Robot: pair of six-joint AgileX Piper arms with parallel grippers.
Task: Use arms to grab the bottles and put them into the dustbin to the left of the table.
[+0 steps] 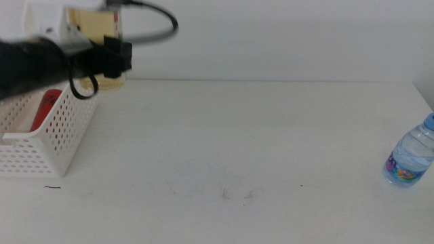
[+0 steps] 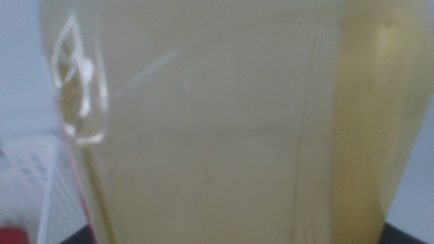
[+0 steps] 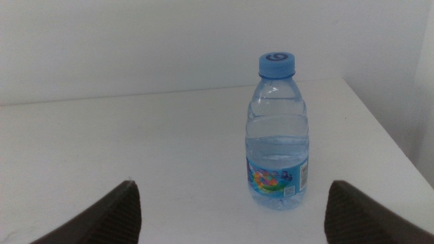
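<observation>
- While the left gripper (image 1: 112,57) holds the yellow-liquid bottle (image 1: 102,30) at upper left above the dustbin (image 1: 47,146), the red can (image 1: 46,108) lies inside.
- Right gripper (image 3: 230,217) spread wide, facing the water bottle (image 3: 277,132) at far right.

Bright, even, diffuse light fills all three views, and the white table (image 1: 258,149) is washed out with hardly any shadow on it. In the middle view the left arm (image 1: 41,64) is smeared by motion blur, and the water bottle (image 1: 409,160) at the edge looks soft. The left wrist view is filled by the yellow-liquid bottle (image 2: 217,122), out of focus, with pale glints of glare. The right wrist view is the sharpest; its jaws are blurred dark shapes.
</observation>
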